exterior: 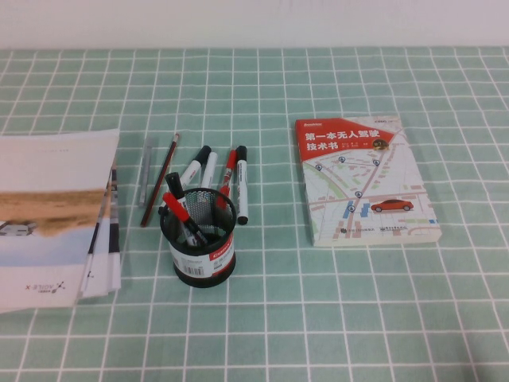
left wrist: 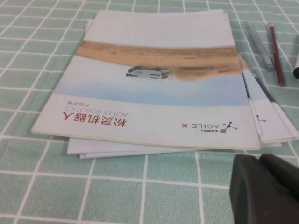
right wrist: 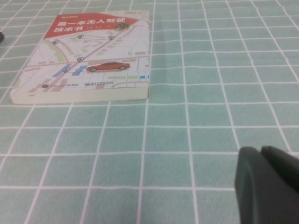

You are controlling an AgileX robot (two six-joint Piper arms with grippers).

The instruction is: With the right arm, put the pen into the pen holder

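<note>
On the table's left the left gripper (left wrist: 264, 186) hovers by brochures (left wrist: 154, 79), fingers together. Mid-table, the red-capped pen (exterior: 227, 173) lies behind the pen holder (exterior: 199, 236), among markers; mispicking seems likely. Rightward, the right gripper (right wrist: 268, 186) waits together near a book (right wrist: 88, 56).

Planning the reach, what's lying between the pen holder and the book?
In the high view, bare green checked cloth separates pen holder from book. Left hand and right hand are parked at the near edge.
</note>
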